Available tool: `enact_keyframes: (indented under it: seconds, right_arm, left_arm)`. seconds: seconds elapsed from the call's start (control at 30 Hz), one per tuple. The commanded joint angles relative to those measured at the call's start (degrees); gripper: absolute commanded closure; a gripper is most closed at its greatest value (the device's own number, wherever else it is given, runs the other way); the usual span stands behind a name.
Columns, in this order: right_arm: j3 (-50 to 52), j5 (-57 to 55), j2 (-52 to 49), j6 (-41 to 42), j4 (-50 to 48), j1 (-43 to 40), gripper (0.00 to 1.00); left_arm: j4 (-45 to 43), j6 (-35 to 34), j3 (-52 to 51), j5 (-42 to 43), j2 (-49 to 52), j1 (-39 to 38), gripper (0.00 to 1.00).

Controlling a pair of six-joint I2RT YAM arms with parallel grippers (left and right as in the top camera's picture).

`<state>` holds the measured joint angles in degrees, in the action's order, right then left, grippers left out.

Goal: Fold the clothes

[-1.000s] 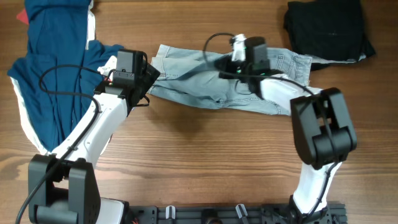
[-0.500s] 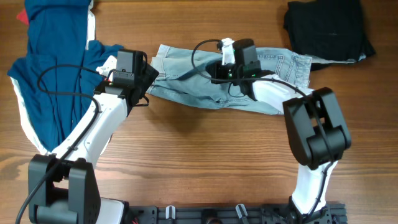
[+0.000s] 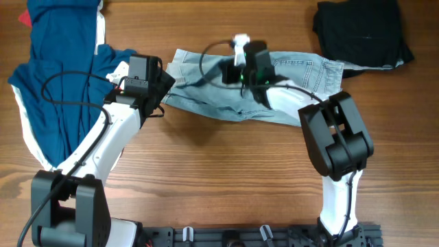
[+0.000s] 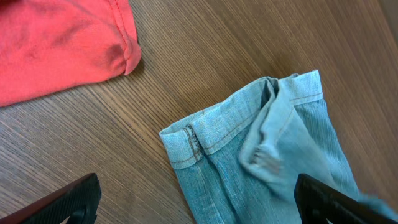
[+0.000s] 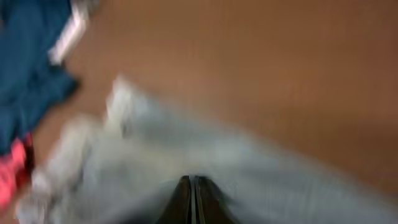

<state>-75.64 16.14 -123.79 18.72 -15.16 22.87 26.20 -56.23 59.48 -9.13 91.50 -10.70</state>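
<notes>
- The pale faded-blue denim shorts (image 3: 274, 89) lie spread and rumpled across the far middle of the brown wood-grain table (image 3: 219, 178). One stitched hem points toward the left arm.
- The left gripper (image 4: 196, 193) hangs just above that hem with its fingers set wide apart, holding nothing.
- The right gripper (image 5: 191, 183) sits low over the middle of the shorts with its fingers pressed together. The right wrist view is too blurred to show whether a fold of denim is pinched between them.
- Risk: if the right fingers have caught only one layer, a pull would likely drag the shorts into a bunch instead of a clean fold.
- Risk: the hem under the left gripper is already doubled and creased, so a grasp there may trap that wrinkle in the fold.
- Risk: the large navy-blue garment with white trim (image 3: 55, 82) lies close beside the left arm, and its red fabric (image 4: 56, 43) is near the hem. A careless closing could snag it along with the shorts.
- A folded black garment (image 3: 360, 31) sits at the far right corner, well apart from both grippers.
- The table surface is smooth, so cloth will probably slide on it; nothing of the room beyond is visible.
</notes>
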Motion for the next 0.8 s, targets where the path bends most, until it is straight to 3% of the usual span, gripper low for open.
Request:
enact_keyframes:
  seconds: [0.0,0.17,0.27,0.5,0.6,0.77]
  right_arm:
    - [-9.6,-3.3,-1.9,3.0,-0.1,-3.0,0.96]
    - [-16.3,-1.3,-3.9,2.2,6.8,-5.5,0.96]
    - [-17.0,3.1,-3.5,0.6,10.6,-6.7,0.94]
    - [-17.5,9.7,1.0,-2.7,20.9,-10.4,0.50]
    - [-17.5,9.3,3.0,-4.6,25.0,-12.1,0.41]
    - [-17.5,9.2,4.3,-5.9,30.0,-14.4,0.34]
  left_arm:
    - [1.0,0.4,0.6,-0.7,-0.3,0.3,0.00]
    - [2.1,1.0,0.6,-0.2,-0.3,0.0,0.00]
    - [1.9,6.8,0.6,1.4,-0.3,-0.1,0.00]
    - [0.7,23.9,0.6,3.8,0.4,-0.1,0.00]
    - [-3.8,32.2,0.6,6.0,2.7,-0.5,0.00]
    - [-11.1,36.8,0.6,10.2,8.3,-0.9,0.00]
